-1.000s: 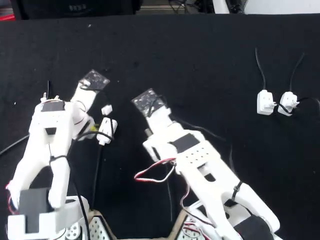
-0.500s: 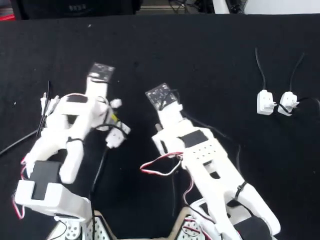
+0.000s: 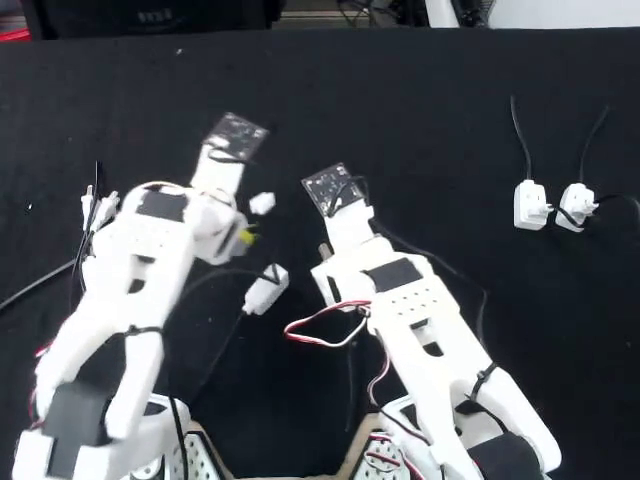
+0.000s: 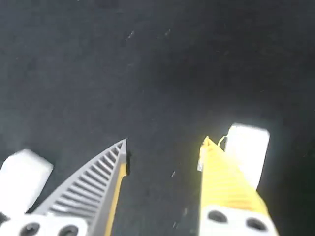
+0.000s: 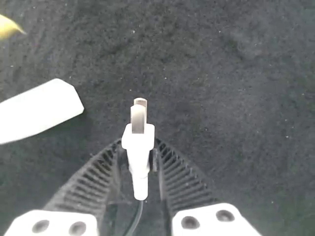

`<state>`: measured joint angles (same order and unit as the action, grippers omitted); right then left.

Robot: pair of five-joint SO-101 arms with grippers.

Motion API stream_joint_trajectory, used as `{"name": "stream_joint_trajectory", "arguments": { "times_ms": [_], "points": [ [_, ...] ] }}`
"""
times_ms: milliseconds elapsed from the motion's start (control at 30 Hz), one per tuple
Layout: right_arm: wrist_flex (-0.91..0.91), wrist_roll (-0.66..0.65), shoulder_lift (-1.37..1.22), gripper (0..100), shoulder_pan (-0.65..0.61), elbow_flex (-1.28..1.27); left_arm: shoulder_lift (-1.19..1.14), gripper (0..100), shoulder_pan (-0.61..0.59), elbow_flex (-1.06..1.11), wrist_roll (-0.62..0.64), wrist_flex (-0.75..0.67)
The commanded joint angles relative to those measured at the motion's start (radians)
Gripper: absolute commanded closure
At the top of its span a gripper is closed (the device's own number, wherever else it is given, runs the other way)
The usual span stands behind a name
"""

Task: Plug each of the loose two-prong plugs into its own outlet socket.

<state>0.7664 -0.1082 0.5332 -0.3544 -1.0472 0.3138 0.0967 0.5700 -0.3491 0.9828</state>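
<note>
Right hand [image 5: 138, 146] is clamping the two-prong plug [image 5: 139, 135] at its narrow neck, pinched between the dark ribbed fingers [image 5: 93, 182]. The plug is a small white plastic body; its flat metal prongs [image 5: 140, 114] are sticking out past the fingertips, lined up one behind the other toward the table [image 3: 400, 90]. A thin black cord [image 5: 132, 222] is running back from it between the fingers. Table surface is a black, fuzzy, felt-like cloth. Left hand [image 4: 165, 142] is hanging released, gripping nothing: one finger grey with a ribbed pad and a yellow edge, the other yellow, black cloth showing in the gap. In the high view a white socket block [image 3: 265, 290], oblong with rounded corners, is lying flat on the cloth between the two arms, near the left hand but apart from it, its dark cable trailing toward the arm bases; can't tell which face is up. Well apart, at the far right of the table, two more white blocks [image 3: 530, 205] are sitting just beside each other, each with a thin black cord running off it.
</note>
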Motion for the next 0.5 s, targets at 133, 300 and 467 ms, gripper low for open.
{"name": "stream_joint_trajectory", "arguments": {
  "times_ms": [133,300,467],
  "points": [
    [-0.015,-0.003,0.035,98.8,0.015,0.015,0.124,76,-0.013,0.104,-0.141,0.250],
    [-0.015,-0.005,0.035,98.8,0.014,0.015,0.212,76,0.091,0.257,-0.137,0.255],
    [-0.015,-0.005,0.035,98.8,0.014,0.012,0.302,76,0.117,0.447,-0.120,0.110]
  ]
}}
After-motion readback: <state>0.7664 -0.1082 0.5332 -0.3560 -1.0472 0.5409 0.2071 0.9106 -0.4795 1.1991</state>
